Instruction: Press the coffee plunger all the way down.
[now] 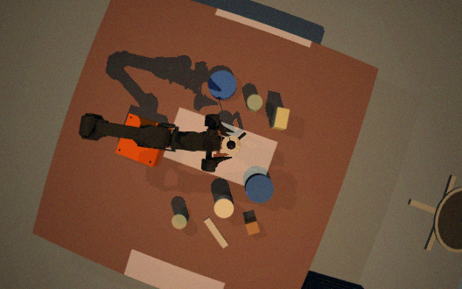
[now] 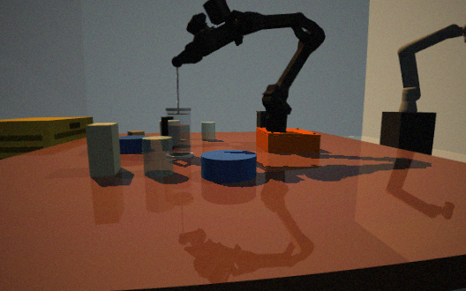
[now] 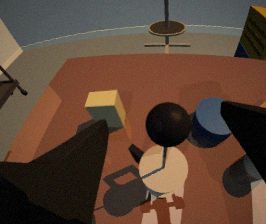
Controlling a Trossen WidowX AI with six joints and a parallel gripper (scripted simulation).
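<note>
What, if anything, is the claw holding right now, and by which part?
Nothing is held. The claw is open, its fingers on either side of the plunger knob, not gripping it.

A robotics lab: a second arm on a black pedestal, a stool, plain walls.

The arm rises from its orange base at the tabletop's far side, bends at a high elbow and reaches forward and slightly downward. The claw hangs at the plunger knob, fingers spread wide to either side of the knob and gripping nothing, wrist angled down toward it.
</note>
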